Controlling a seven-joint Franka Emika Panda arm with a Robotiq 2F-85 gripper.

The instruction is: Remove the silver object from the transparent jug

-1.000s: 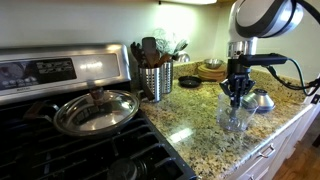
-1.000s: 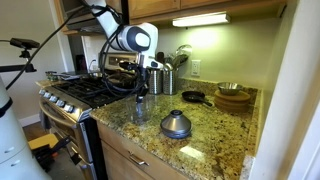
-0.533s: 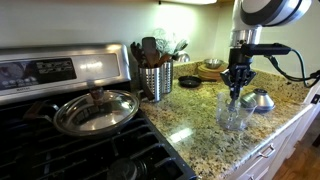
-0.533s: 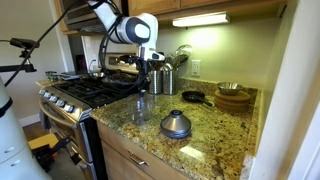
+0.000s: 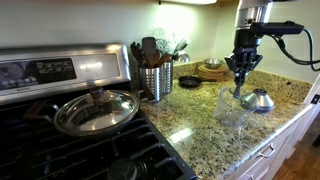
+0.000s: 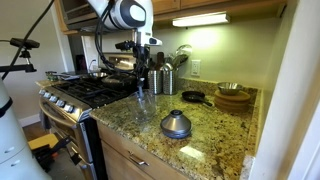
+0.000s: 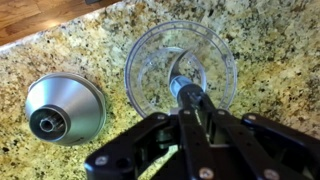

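The transparent jug stands on the granite counter straight below the jaws. The wrist view looks down through its mouth and shows the silver object against the glass. The gripper has its jaws clamped on the object's upper end, and the slim piece hangs down from between them. Its tip is not yet clear of the rim. A silver dome sits beside the jug, off to one side of the jaws. A second ago the fingers were down at the jug — now they are above it.
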